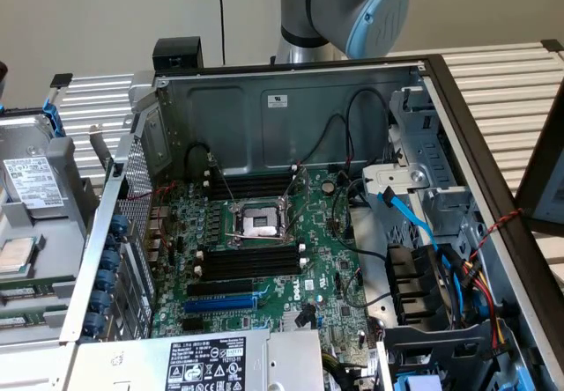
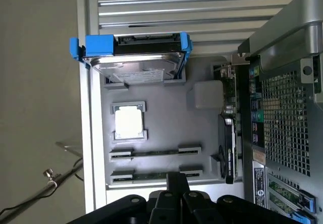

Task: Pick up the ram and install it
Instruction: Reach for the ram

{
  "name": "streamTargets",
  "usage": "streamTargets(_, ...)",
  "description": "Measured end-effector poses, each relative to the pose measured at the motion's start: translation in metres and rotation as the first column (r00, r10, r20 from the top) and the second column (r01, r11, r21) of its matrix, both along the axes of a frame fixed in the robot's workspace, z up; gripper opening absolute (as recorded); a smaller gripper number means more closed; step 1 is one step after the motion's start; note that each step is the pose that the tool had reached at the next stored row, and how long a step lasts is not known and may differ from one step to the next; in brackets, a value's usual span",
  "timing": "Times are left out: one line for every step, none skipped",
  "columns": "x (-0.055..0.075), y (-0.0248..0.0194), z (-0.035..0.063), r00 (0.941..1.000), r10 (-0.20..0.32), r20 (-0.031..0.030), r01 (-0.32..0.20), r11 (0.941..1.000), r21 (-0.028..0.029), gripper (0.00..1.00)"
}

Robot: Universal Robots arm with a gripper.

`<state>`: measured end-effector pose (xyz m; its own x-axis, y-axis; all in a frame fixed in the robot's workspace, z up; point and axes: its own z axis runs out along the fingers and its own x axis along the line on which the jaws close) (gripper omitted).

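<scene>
The ram (image 2: 151,174) lies outside the computer, in a grey parts tray (image 2: 166,128) on the exterior view's left of the open case (image 1: 291,109). It stands on its long edge, each end tucked in a small grey cradle, with a second stick (image 2: 154,153) parallel and just beside it. The same tray holds a processor chip (image 2: 128,123) and a hard drive (image 2: 136,70) in a blue caddy.

The hand (image 2: 176,179) hangs directly over the ram, fingers pressed together and holding nothing.

The stick should be very light and stiff along its length, but thin and fragile. It would likely not tolerate twisting or pressure on the chips. The sensible hold is across the two flat faces at mid-length, where the upper edge is bare between the cradles. The gold contacts along the lower edge are best left untouched. Its smooth faces could slip in a weak pinch.

On the motherboard (image 1: 326,259), the black memory slots (image 1: 251,259) flank the processor socket (image 1: 258,224) and look empty. Room there is tight, with side walls, cables and a blue expansion slot (image 1: 220,303) close by. Everything rests on a slatted metal desk (image 1: 502,74).
</scene>
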<state>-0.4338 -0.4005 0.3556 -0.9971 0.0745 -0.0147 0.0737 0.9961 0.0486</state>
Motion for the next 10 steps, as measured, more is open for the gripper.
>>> streamTargets(0.0, 0.0, 0.0, 1.0, 0.0, -0.0001, 0.0, 1.0, 0.0, 0.11)
streamTargets(-0.0001, 0.0, 0.0, 1.0, 0.0, -0.0001, 0.0, 1.0, 0.0, 0.11)
streamTargets(-0.0001, 0.0, 0.0, 1.0, 0.0, 0.0, 0.0, 1.0, 0.0, 0.11)
streamTargets(-0.0001, 0.0, 0.0, 1.0, 0.0, 0.0, 0.0, 1.0, 0.0, 0.11)
streamTargets(-0.0001, 0.0, 0.0, 1.0, 0.001, 0.0, -0.001, 1.0, 0.0, 0.11)
streamTargets(-0.0001, 0.0, 0.0, 1.0, 0.002, 0.0, -0.002, 1.0, 0.0, 0.11)
streamTargets(-0.0001, 0.0, 0.0, 1.0, 0.003, 0.0, -0.003, 1.0, 0.0, 0.11)
streamTargets(-0.0001, 0.0, 0.0, 1.0, 0.003, 0.0, -0.003, 1.0, 0.0, 0.11)
streamTargets(-0.0002, 0.0, 0.0, 1.0, 0.003, 0.0, -0.003, 1.0, 0.0, 0.11)
streamTargets(-0.0002, 0.0, 0.0, 1.0, 0.003, 0.0, -0.003, 1.0, 0.0, 0.11)
